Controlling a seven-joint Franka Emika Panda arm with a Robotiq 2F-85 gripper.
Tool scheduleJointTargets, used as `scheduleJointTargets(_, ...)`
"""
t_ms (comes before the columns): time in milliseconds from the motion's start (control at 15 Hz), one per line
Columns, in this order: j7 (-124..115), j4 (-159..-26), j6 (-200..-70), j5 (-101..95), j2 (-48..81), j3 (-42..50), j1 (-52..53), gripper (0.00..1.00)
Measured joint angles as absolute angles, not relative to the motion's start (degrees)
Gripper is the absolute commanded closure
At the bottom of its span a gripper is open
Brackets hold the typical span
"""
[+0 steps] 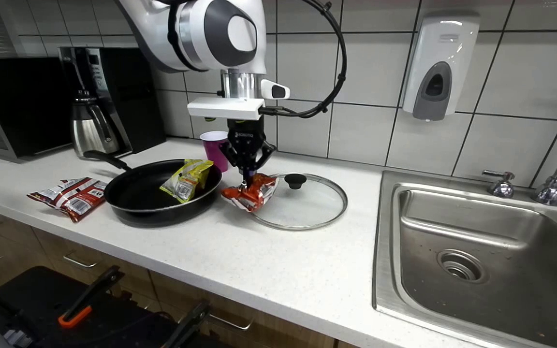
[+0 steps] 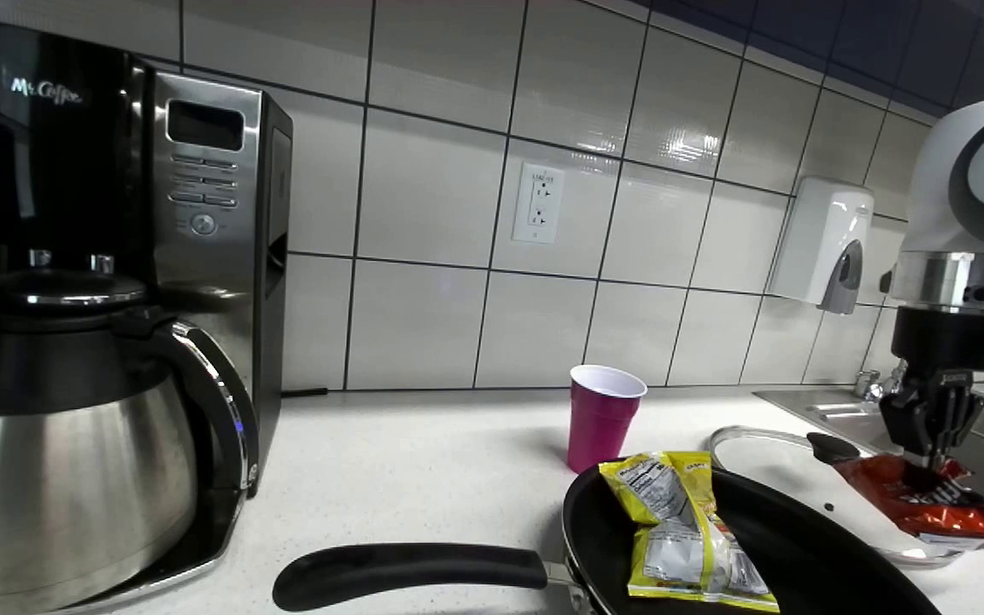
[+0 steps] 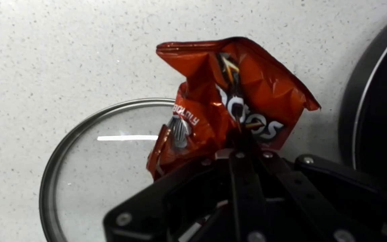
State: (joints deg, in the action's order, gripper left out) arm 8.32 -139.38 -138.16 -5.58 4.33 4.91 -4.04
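My gripper (image 1: 248, 181) points straight down and is shut on a crumpled red-orange chip bag (image 1: 263, 188), pinched near its middle. In the wrist view the bag (image 3: 267, 80) spreads out beyond the fingers, whose tips are lost in its dark folds. The bag overlaps the rim of a clear glass lid (image 1: 302, 212) with a black knob; whether it touches the lid I cannot tell. Beside it stands a black frying pan (image 1: 131, 186) holding a yellow chip bag (image 2: 671, 547). A darker red bag (image 1: 78, 195) lies on the counter on the pan's far side from my gripper.
A magenta cup (image 2: 601, 418) stands behind the pan, close to the gripper. The pan's handle (image 2: 407, 571) sticks out toward the coffee maker (image 2: 210, 188) and its steel carafe (image 2: 73, 487). A steel sink (image 1: 452, 222) is set into the counter past the lid. A soap dispenser (image 1: 440, 67) hangs on the wall.
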Motion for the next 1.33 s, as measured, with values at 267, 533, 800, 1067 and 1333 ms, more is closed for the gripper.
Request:
scheduleJointTargets(267,7.0,-139.2,-138.2,-5.8,2.9,3.4,-1.8,1.0)
scheduleJointTargets(533,4.5,-139.1,-138.2,-6.2,1.5,1.7,0.2,1.0)
scheduleJointTargets(800,1.5,-138.9,-138.1,-6.5,1.1,-0.4,2.3,1.0)
scheduleJointTargets(1067,-1.7,-138.6,-137.3,-6.8,1.1,-2.5,4.4,1.0)
scheduleJointTargets(1333,-3.5,-137.8,-135.0,-6.8,1.7,-4.0,6.0,1.0)
